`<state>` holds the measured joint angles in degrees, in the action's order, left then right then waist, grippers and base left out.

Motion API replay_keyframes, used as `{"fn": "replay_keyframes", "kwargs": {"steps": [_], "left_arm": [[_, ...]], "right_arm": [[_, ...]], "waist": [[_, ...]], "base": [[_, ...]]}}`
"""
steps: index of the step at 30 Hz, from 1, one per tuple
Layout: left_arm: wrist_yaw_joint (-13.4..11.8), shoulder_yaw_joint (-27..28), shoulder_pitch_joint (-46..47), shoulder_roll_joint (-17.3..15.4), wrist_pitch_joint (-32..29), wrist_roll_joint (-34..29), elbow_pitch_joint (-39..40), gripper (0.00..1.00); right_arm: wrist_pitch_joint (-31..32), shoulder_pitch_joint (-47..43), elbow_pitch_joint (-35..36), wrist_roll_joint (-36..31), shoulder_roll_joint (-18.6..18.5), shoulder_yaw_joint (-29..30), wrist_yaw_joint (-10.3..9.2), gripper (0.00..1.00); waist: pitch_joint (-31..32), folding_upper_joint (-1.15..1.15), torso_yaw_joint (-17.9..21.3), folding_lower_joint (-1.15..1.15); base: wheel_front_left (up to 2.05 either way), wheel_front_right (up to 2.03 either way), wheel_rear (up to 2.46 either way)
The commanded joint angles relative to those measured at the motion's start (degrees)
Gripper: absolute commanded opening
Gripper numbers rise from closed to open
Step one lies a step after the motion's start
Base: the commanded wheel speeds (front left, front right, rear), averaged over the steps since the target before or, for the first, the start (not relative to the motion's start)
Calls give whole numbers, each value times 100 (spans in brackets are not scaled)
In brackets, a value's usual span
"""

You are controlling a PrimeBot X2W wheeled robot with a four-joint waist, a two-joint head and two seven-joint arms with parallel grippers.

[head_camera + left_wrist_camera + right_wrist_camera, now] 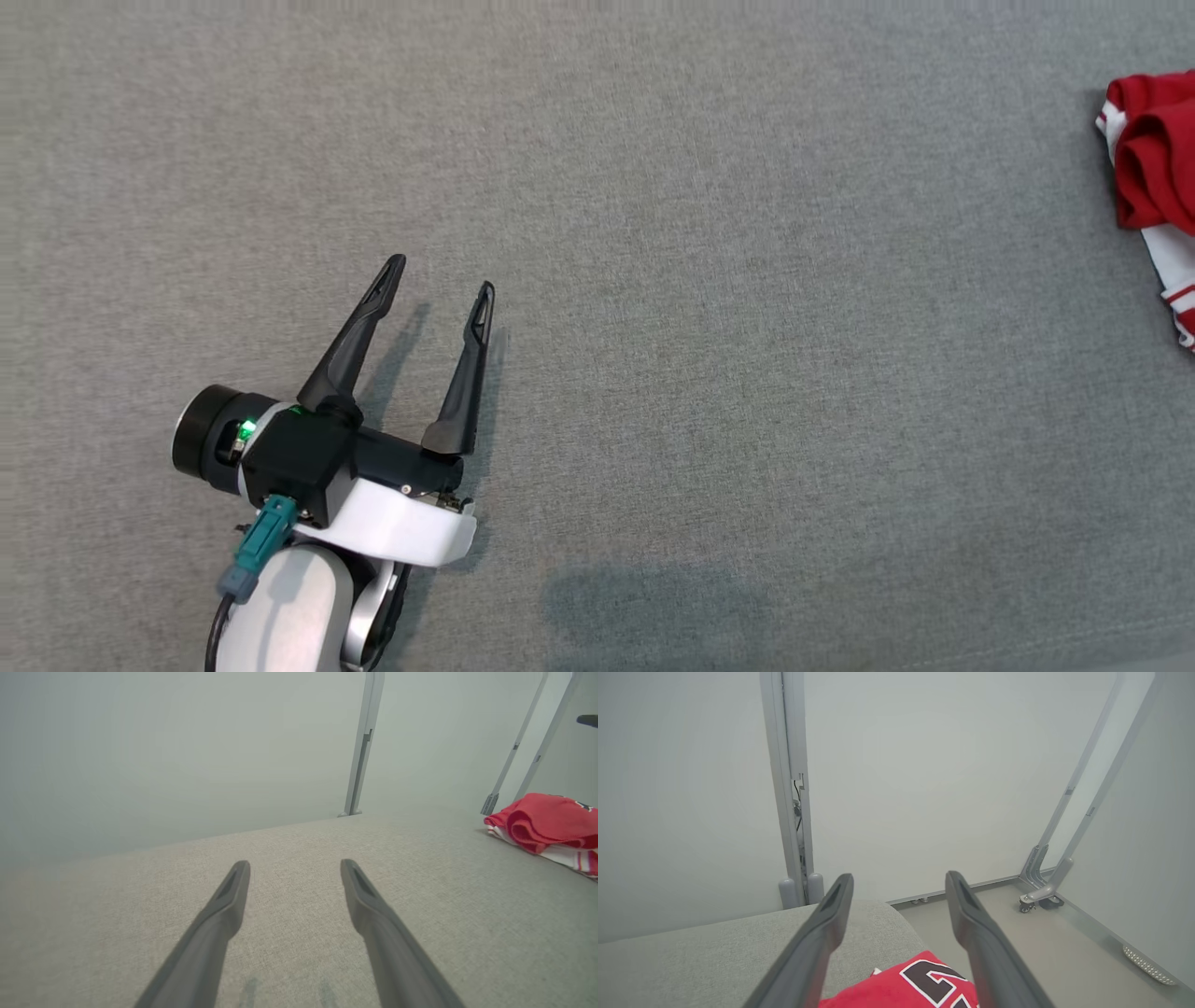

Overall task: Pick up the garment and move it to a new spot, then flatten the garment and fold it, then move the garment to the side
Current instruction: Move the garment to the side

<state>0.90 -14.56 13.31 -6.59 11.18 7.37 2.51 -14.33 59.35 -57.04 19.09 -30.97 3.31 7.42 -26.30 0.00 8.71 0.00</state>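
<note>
Hovering low over the left part of the grey cloth-covered table (653,280), the left gripper (441,275) has its jaws spread wide with nothing between them. It is on the move there rather than parked. Its shadow falls just beside the fingers, so it sits close above the surface without pressing on it.

Rightward lies a broad bare stretch of table, with plenty of room to sweep or drag cloth across without meeting anything.

At the far right the garment (1153,159) lies bunched, red with white striped trim, partly cut off by the head view's edge. Being well apart from the left gripper, it reads as the right arm's business, probably set to the side, though the folds look loose.

The right gripper (900,878) hangs over it, jaws wide and nothing clamped between them, with the red cloth and its black numeral showing just below the fingers. This is the tight side: the garment rests near the table's rounded corner, with the floor (1041,952) beyond, so a nudge outward could slip it off. A grey frame post (791,788) stands behind the table and a wheeled foot (1038,900) further right, both well clear of the fingers.
</note>
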Motion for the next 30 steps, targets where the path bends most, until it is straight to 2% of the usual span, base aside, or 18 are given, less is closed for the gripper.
{"fn": "replay_keyframes", "kwargs": {"steps": [1,11,19,30], "left_arm": [[-51,191,7,-34,47,72,90,100],[-217,483,-180,56,210,452,-194,100],[-316,746,-468,8,276,648,-374,100],[-320,859,-1246,46,355,845,-572,100]], "right_arm": [[-66,-320,320,-93,-47,17,7,100],[-66,-1609,1931,-304,713,-122,7,100],[-66,-2456,2643,-183,1076,-457,7,100],[-66,-3887,3516,-81,1616,-710,7,100]], "waist": [[232,0,-138,0],[1097,0,-539,0],[1689,0,-674,0],[2559,0,-827,0]], "base": [[0,0,0],[0,0,0],[0,0,0],[0,0,0]]}}
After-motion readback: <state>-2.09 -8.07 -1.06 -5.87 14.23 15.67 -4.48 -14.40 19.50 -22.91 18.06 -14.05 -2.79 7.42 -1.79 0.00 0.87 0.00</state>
